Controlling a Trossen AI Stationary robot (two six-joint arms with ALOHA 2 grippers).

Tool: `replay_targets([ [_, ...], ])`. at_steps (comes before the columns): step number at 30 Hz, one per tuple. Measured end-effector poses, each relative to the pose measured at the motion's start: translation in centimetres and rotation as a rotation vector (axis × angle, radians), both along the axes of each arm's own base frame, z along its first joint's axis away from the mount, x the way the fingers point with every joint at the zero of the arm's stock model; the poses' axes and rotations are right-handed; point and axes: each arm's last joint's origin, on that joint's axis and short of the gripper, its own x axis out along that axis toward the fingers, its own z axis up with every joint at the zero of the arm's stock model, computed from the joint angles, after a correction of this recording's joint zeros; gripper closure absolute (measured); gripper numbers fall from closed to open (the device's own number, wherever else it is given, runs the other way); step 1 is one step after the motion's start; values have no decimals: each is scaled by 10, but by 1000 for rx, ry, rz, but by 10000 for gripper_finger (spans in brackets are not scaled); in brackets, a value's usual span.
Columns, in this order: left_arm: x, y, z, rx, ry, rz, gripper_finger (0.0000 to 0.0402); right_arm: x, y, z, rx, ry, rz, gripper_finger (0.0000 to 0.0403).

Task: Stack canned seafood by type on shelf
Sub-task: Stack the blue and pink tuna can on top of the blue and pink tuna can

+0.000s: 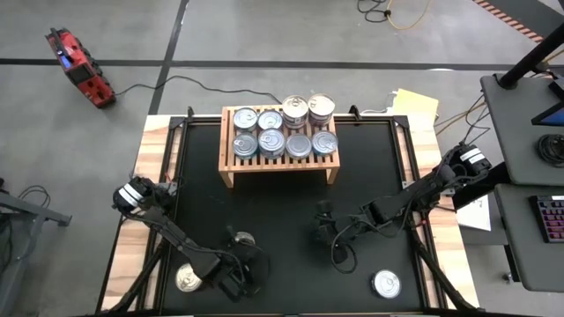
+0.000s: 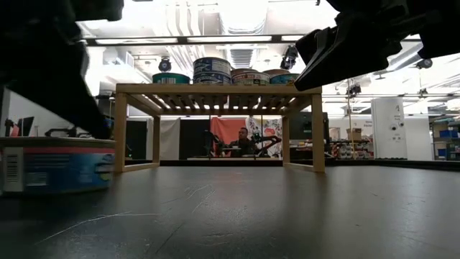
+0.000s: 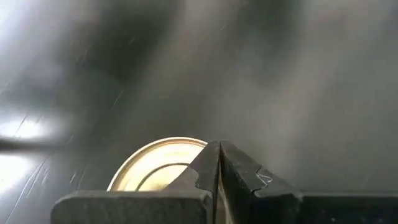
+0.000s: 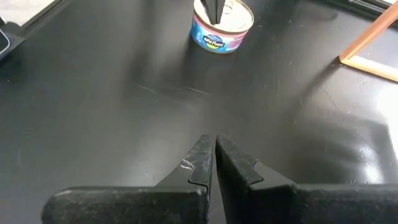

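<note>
Wooden shelf (image 1: 231, 167) holds more than eight cans (image 1: 271, 143).

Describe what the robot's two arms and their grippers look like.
Both arms are dark, slim and jointed, each with a white-banded block near its base and black cables along it. The left gripper and right gripper each have two matte black, wedge-shaped fingers with scuffed tips.

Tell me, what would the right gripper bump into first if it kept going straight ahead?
Probably the blue-and-pink labelled tin, which sits ahead of the right gripper across bare black mat. Its shut fingers aim slightly downward, so they might touch the mat first.
</note>
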Motion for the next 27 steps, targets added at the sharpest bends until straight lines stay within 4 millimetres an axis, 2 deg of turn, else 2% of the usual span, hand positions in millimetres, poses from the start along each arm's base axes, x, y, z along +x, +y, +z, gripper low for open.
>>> replay_targets([
  [5, 6, 2, 1, 14, -17, -54, 401, -1, 0, -1, 4, 16, -8, 390],
  [10, 1, 1, 23, 48, 23, -74, 401, -1, -1, -2, 17, 26, -19, 390],
  [16, -13, -4, 42, 0, 229, -93, 401, -1, -1, -2, 18, 24, -20, 390],
  [20, -23, -2, 40, -52, 367, -64, 401, -1, -1, -2, 18, 24, -20, 390],
  [27, -32, 6, 23, -44, 443, -41, 401, -1, -1, -2, 13, 24, -16, 390],
])
